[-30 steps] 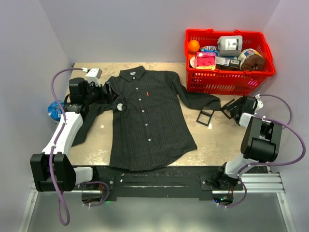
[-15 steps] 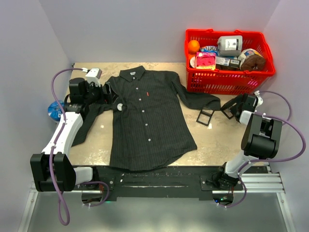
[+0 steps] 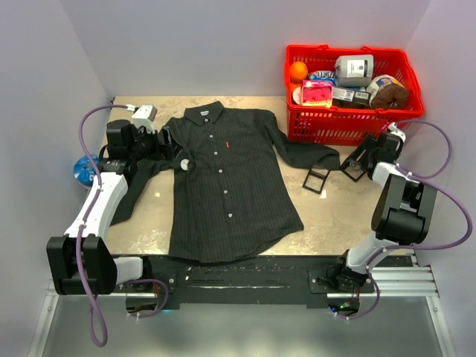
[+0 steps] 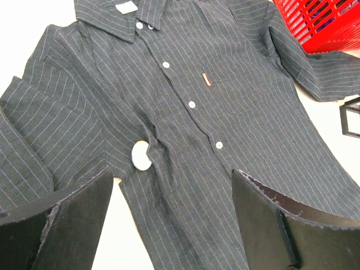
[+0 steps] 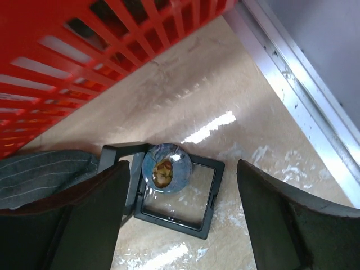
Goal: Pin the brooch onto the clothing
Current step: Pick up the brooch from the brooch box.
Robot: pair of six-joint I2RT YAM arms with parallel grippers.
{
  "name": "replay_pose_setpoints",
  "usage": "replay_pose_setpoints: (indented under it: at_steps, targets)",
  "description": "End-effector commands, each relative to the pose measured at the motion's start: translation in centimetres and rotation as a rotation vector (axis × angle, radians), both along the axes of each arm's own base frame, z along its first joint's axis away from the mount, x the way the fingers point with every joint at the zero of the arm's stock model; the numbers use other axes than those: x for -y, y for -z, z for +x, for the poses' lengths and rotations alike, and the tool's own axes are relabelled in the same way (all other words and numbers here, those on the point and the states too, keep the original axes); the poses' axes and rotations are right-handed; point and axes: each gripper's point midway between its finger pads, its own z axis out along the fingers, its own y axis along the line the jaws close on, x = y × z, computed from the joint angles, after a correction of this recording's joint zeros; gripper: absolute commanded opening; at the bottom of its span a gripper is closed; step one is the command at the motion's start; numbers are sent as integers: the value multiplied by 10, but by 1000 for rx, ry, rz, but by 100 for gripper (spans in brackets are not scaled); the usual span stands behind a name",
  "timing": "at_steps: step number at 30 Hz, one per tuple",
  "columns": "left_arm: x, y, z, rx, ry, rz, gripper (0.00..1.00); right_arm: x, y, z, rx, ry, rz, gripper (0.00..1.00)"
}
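Observation:
The clothing, a dark pinstriped shirt, lies flat and face up in the middle of the table. A small white disc rests on it near the left armpit. My left gripper hovers open over that spot with nothing between its fingers. The brooch, a round blue piece with a yellow-brown centre, lies on an open black frame case beside the shirt's right cuff. My right gripper stands open above it, one finger on each side, apart from it.
A red basket full of groceries stands at the back right, close behind the right gripper. A black square frame lies by the right sleeve. A blue disc sits at the table's left edge.
The right gripper has shifted back toward the red basket and tilted over the case. The left arm and the shirt have not moved.

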Motion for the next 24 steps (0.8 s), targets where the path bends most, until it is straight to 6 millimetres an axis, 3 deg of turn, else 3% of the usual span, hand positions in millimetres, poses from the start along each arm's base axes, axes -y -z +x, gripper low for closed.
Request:
replay_pose_setpoints:
  at_steps: [1,14,24]
  targets:
    - [3,-17,4,55,16,8,90,4,-14,11,-26,-81,-51,80]
    - [4,-17,4,55,21,7,90,5,11,13,-148,-127,-35,79]
    - [5,-17,3,54,23,4,90,-17,28,18,-134,-183,85,81]
